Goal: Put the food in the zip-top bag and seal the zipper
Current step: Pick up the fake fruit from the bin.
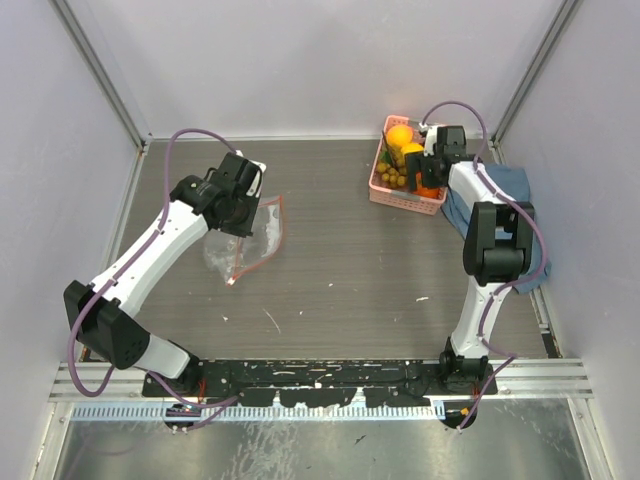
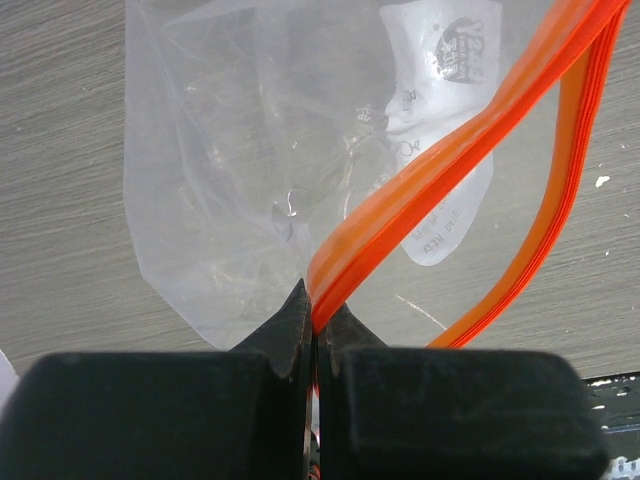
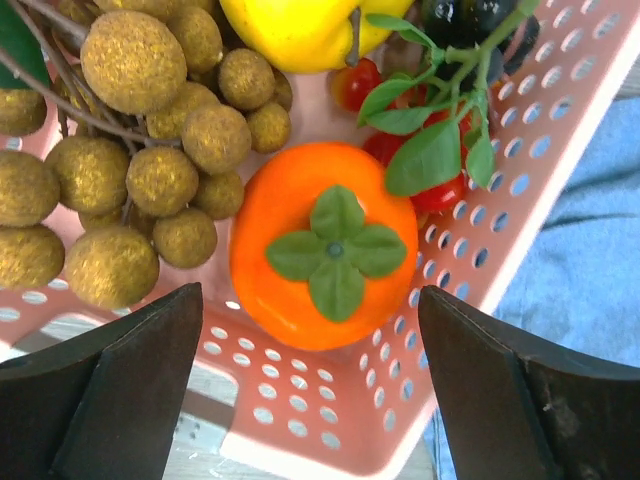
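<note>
The clear zip-top bag [image 1: 245,240] lies at the left of the table, its orange-red zipper [image 1: 262,238] along its right edge. My left gripper [image 1: 243,215] is shut on the zipper strip [image 2: 420,190]; the bag [image 2: 240,170] with its white label hangs beyond the fingers, mouth open. The food sits in the pink basket [image 1: 402,198]: orange and yellow round fruits [image 1: 402,138], a brownish grape bunch [image 3: 140,150], an orange-red fruit with green top [image 3: 325,245], dark berries [image 3: 470,20]. My right gripper [image 3: 310,370] is open above the orange-red fruit, at the basket's near edge.
The pink basket [image 3: 330,410] stands at the back right beside a blue cloth [image 1: 510,190]. Grey walls with metal posts enclose the table on three sides. Small white specks lie on the table's middle [image 1: 272,320].
</note>
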